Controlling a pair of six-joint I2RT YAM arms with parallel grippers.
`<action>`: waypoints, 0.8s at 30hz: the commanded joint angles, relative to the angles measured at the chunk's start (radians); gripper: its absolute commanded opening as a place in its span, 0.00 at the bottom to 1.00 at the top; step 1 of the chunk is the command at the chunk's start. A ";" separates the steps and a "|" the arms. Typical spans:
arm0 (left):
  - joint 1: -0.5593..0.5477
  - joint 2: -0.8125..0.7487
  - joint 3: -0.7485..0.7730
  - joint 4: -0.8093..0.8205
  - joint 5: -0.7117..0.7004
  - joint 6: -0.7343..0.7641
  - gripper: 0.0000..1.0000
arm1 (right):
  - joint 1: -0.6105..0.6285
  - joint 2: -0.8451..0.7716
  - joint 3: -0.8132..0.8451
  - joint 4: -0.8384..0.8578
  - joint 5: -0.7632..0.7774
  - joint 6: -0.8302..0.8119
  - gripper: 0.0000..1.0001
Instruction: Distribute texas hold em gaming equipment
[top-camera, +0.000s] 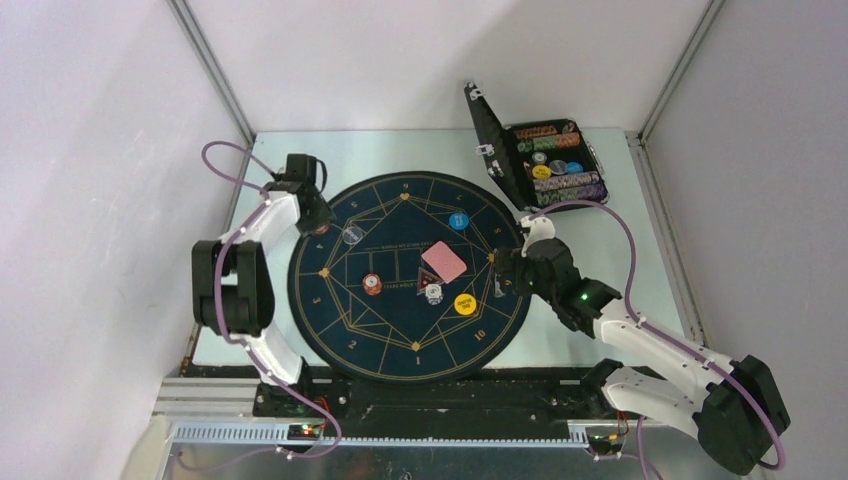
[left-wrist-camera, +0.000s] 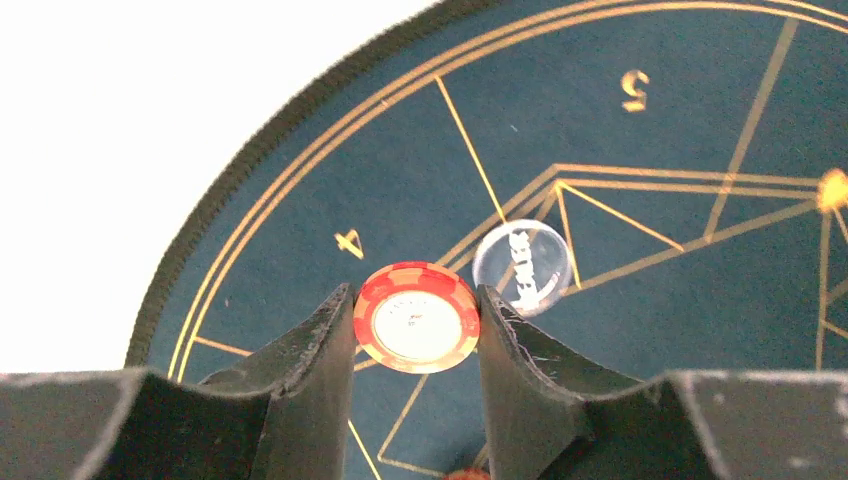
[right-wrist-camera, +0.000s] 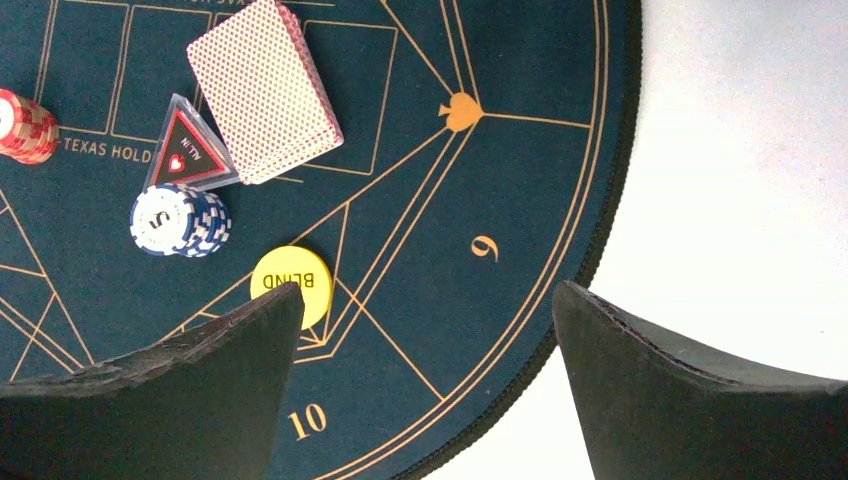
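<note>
Our left tool (left-wrist-camera: 415, 305) pinches a red chip (left-wrist-camera: 417, 322) by its rim; we judge it light, stiff, slippery. Our right tool (right-wrist-camera: 428, 310) gapes empty beside a yellow disc (right-wrist-camera: 291, 282).

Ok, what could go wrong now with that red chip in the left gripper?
The red-and-white round chip is pinched only by its rim in the left gripper, so it could slip or flip out. The clear round plastic disc lies right beside it and may get knocked.
</note>
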 joint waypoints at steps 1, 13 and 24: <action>0.046 0.103 0.065 -0.013 0.028 0.026 0.00 | -0.007 -0.003 0.003 0.028 0.044 -0.005 0.97; 0.068 0.140 0.018 -0.038 -0.017 0.067 0.08 | -0.010 0.015 0.003 0.033 0.049 -0.009 0.97; 0.070 0.135 -0.021 -0.043 -0.033 0.069 0.20 | -0.009 0.019 0.002 0.031 0.046 -0.007 0.97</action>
